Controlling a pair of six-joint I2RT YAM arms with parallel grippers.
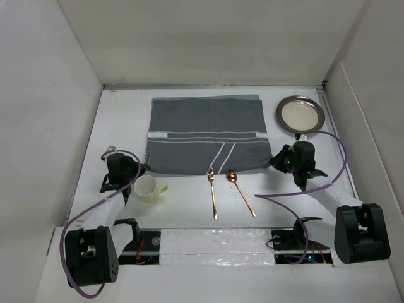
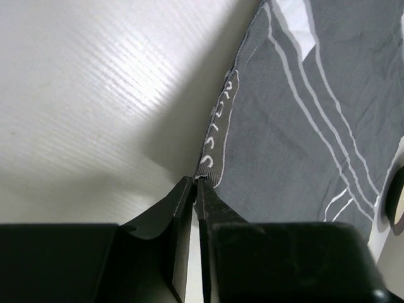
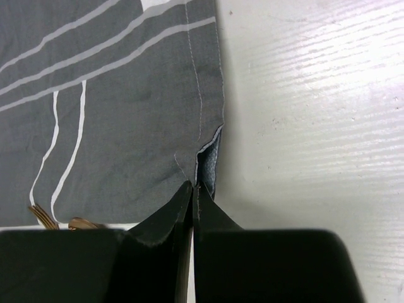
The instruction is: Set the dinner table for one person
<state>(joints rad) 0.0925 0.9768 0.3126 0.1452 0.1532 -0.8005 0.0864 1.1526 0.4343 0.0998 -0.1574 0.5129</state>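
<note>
Left hand (image 2: 194, 184), right hand (image 3: 192, 187) clamped on hemmed corners of striped grey cloth mat (image 1: 205, 132).

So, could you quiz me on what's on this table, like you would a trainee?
1. True or false: the plate lies on the cloth mat.
2. Which lies nearer the cup: A, the fork, or B, the spoon?
3. Fill in: the left hand and the right hand each pinch a near ____ of the mat.
Key: 1 false, it sits on the bare dinner table, off the mat's far right corner; 2 A; 3 corner.
</note>
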